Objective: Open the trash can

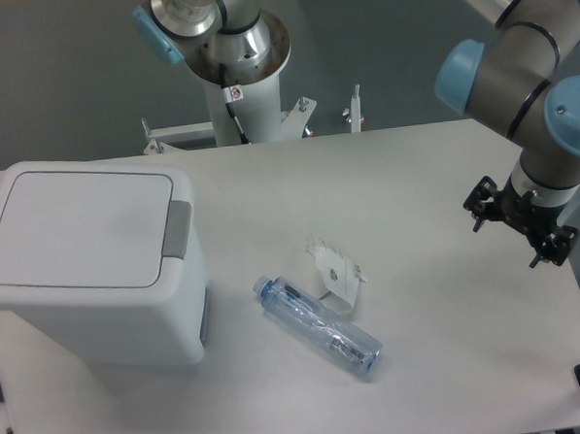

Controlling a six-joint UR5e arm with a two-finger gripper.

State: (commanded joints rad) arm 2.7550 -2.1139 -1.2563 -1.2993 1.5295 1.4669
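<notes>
the trash can (93,266) sits lid-down at the table's left end, its grey push tab (179,229) on the rim facing right toward the gripper (520,226), which hangs well apart at the far right, seemingly spread and empty.

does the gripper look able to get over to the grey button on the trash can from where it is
Probably yes. The gripper hangs at the table's far right, the trash can at the left; only a flat bottle and small packaging lie between.
</notes>
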